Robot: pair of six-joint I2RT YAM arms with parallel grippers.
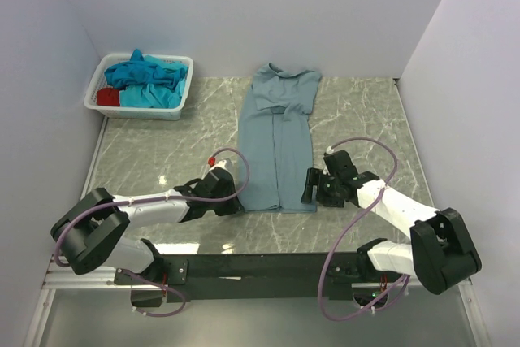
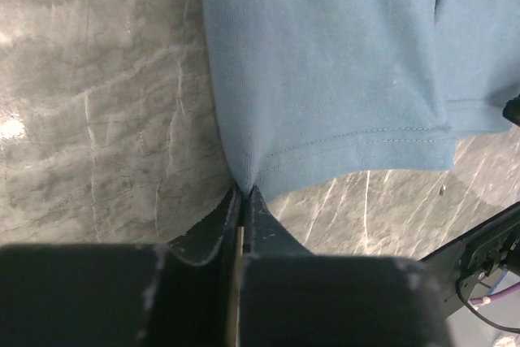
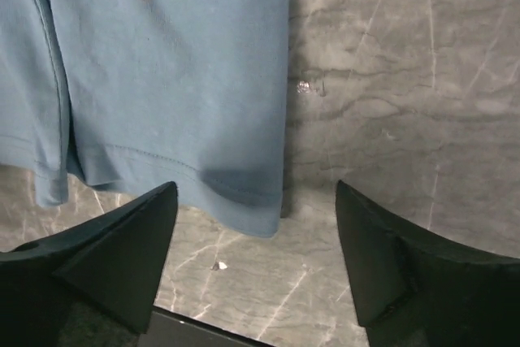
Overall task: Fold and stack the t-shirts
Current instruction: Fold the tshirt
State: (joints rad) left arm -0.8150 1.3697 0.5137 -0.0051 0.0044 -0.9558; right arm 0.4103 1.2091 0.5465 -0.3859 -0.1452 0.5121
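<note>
Left end effector [image 2: 244, 193]: closed, fingers pinched together on the near-left hem corner of the grey-blue t-shirt [image 1: 278, 136]; the cloth puckers to a point at the tips.
Right end effector [image 3: 256, 188]: open, jaws spread wide, gripping nothing. The near-right hem corner lies just ahead of the gap and slightly towards its right finger, flat on the surface [image 1: 162, 148].
Shirt position: mid-surface between the two arms, already narrowed into a long strip, sleeves and collar at the far end.
Long axis: runs near to far, straight away from both end effectors; the hem is the nearest edge.
Nearer arm: both sit at the hem, one on each corner; only the left has cloth.
Judgement on next move: the right needs to advance slightly and close on its corner before the hem can be carried far-ward over the strip.
Risk: a one-sided lift would skew the fold.
Basket [image 1: 150, 113]: far left corner, white, well apart from the strip.
Basket contents: bunched turquoise t-shirts [image 1: 150, 79] and a red t-shirt [image 1: 107, 97] at its left end, unfolded.
</note>
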